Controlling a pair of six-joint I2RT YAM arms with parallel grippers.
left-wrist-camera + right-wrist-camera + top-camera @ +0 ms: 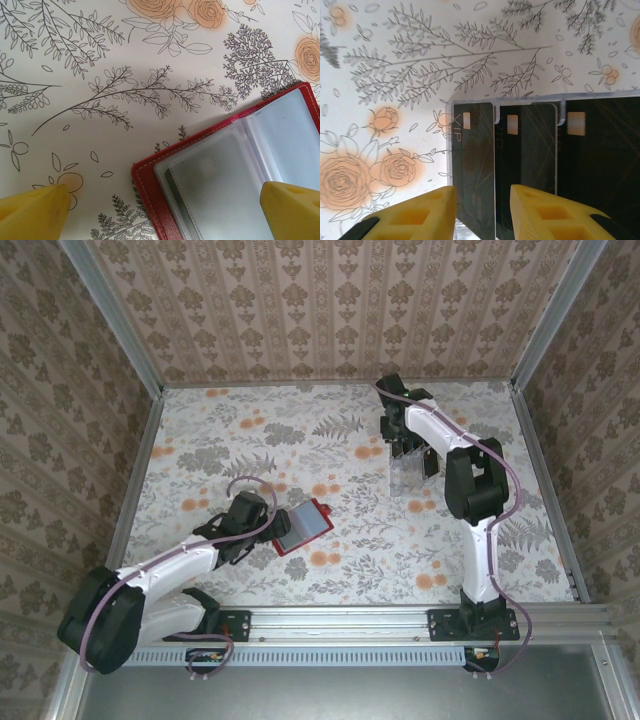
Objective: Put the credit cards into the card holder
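The card holder (305,524) is a red wallet lying open on the flowered table, its clear sleeves facing up. In the left wrist view, its red stitched corner (150,192) lies between my yellow fingertips. My left gripper (162,212) (268,528) stands wide open just above it, holding nothing. Black credit cards (475,150) stand upright in a clear slotted rack (561,112) (408,480) at the right rear. My right gripper (482,212) (400,445) is open over the rack's end. The endmost card, marked VIP, stands between its fingers, with a gap on the right side.
Patterned walls close in the table on three sides. A metal rail (340,622) with both arm bases runs along the near edge. Bare tabletop (370,540) lies between the wallet and the rack.
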